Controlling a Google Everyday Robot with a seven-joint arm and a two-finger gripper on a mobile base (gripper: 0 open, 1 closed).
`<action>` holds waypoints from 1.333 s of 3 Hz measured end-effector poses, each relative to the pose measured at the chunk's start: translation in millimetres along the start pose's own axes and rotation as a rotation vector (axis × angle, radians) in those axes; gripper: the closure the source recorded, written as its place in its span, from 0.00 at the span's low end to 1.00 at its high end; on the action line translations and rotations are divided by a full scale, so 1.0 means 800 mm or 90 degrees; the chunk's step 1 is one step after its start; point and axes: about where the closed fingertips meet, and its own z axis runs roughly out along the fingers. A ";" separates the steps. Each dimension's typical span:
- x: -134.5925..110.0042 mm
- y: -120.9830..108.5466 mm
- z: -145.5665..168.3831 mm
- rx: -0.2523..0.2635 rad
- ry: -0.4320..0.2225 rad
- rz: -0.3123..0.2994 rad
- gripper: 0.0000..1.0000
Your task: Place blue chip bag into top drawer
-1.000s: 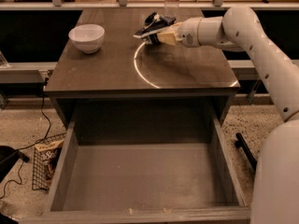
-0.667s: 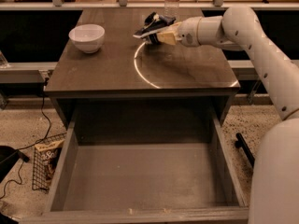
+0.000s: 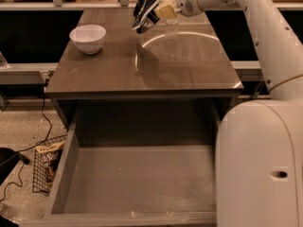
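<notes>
Camera view: hand (image 3: 155, 14) apparently grips blue chip bag (image 3: 144, 11) above countertop (image 3: 189, 67).

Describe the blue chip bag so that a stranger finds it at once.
Look above the far end of the grey-brown cabinet top, where the white robot arm's claw hangs. It grips the crumpled dark navy-blue foil bag, unlike the round white bowl resting left.

Setting, located from the gripper (image 3: 158, 12), which hangs over the far part of the tabletop (image 3: 104, 74): directly beneath it the dark brown top carries a bright curved glare (image 3: 189, 32); level with it and to the left, a black recess (image 3: 28, 37) above a pale ledge (image 3: 23, 72); far below and left, speckled floor (image 3: 19, 126) with a wire basket (image 3: 40, 176) and a black cable (image 3: 43, 122)
</notes>
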 end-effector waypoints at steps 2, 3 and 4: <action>-0.049 0.000 -0.034 0.024 0.051 -0.044 1.00; -0.052 0.012 -0.031 0.022 0.058 -0.060 1.00; -0.088 0.043 -0.061 0.047 0.066 -0.091 1.00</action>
